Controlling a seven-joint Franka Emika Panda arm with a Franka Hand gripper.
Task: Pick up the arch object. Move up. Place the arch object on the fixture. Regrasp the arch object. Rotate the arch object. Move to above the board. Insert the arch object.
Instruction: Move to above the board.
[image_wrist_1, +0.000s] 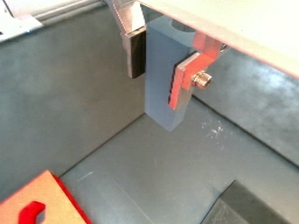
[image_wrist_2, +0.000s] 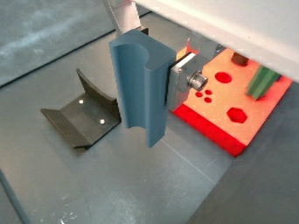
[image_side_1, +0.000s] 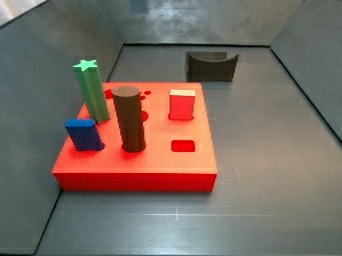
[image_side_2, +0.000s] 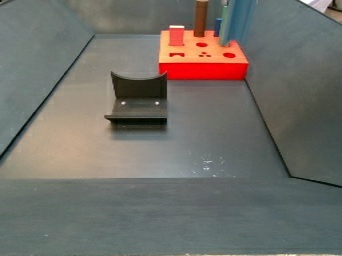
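My gripper (image_wrist_2: 158, 72) clamps the slim slate-blue arch object (image_wrist_2: 142, 92) upright, the dark U-dipped fixture (image_wrist_2: 79, 112) below and aside; a slack pinch could let it slip.

Even, diffuse light from above is seen in all views, with only soft shadows cast on the dark grey floor (image_side_2: 160, 160) and a faint sheen beside the board (image_side_1: 134, 165). In one wrist view the arch object (image_wrist_2: 142, 83) held in the hand (image_wrist_2: 163, 79) is rendered sharp but pale, almost washed out where light strikes it (image_wrist_1: 166, 79), and a white band at the upper edge is overexposed. All pictures are low in resolution, so small details are left slightly soft.
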